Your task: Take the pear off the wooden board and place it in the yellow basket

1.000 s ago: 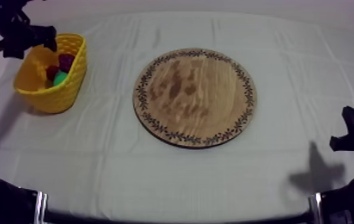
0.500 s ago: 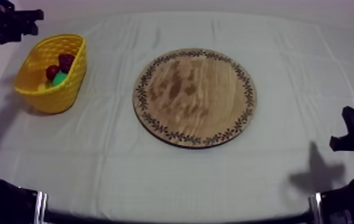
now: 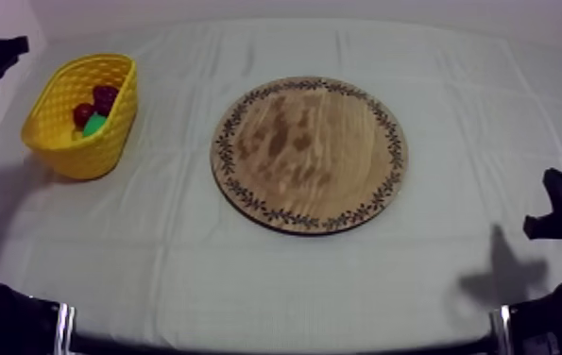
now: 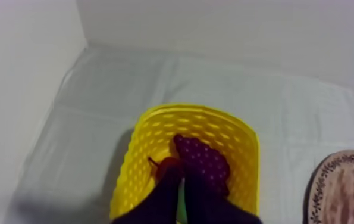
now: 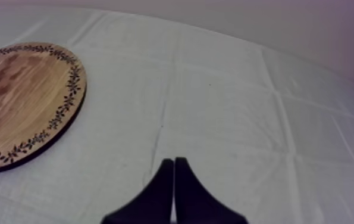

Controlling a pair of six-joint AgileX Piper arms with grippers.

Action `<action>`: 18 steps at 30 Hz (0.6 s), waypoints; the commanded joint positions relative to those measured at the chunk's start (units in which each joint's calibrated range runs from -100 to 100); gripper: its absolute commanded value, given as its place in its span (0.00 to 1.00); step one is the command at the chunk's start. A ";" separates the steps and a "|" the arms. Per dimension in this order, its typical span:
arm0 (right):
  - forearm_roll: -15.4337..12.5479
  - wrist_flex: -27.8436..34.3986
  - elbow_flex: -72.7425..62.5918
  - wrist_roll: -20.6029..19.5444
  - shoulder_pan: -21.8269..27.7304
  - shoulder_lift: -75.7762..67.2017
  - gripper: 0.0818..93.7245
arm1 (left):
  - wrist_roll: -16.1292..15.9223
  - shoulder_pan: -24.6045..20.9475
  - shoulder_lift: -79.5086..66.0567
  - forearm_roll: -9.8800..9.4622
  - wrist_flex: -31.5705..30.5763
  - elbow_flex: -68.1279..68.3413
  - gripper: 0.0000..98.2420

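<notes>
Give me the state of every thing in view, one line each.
Board: flat, bare.
Basket: upright, holding fruit.
Pear: in the basket, partly hidden.
Grapes: in the basket.
Small red fruit: in the basket.
Left gripper: shut, empty, apart from the basket.
Right gripper: shut, empty, beside the board.

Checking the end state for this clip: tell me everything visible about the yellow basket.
The yellow basket is oblong and plastic-looking, with latticed walls widening toward the rim. It stands upright on the cloth at the table's left side, apart from the wooden board. Inside lie dark grapes, a small red fruit and a green pear.
</notes>
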 commanded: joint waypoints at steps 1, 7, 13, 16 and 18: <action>0.01 -0.06 0.05 0.04 0.00 0.01 0.00 | 0.56 0.15 -10.92 -0.28 -3.10 6.95 0.00; 0.01 -0.06 0.05 0.04 0.00 0.01 0.00 | 1.74 0.32 -25.71 -0.68 -11.53 20.96 0.00; 0.01 -0.06 0.05 0.04 0.00 0.01 0.00 | 1.86 1.53 -38.11 -0.76 -13.78 31.50 0.00; 0.01 -0.06 0.05 0.02 0.00 0.01 0.00 | 2.05 2.76 -41.79 -0.76 -10.51 32.53 0.00; 0.01 -0.06 0.05 0.03 0.00 0.01 0.00 | 2.04 3.05 -43.82 -0.51 -9.01 33.10 0.00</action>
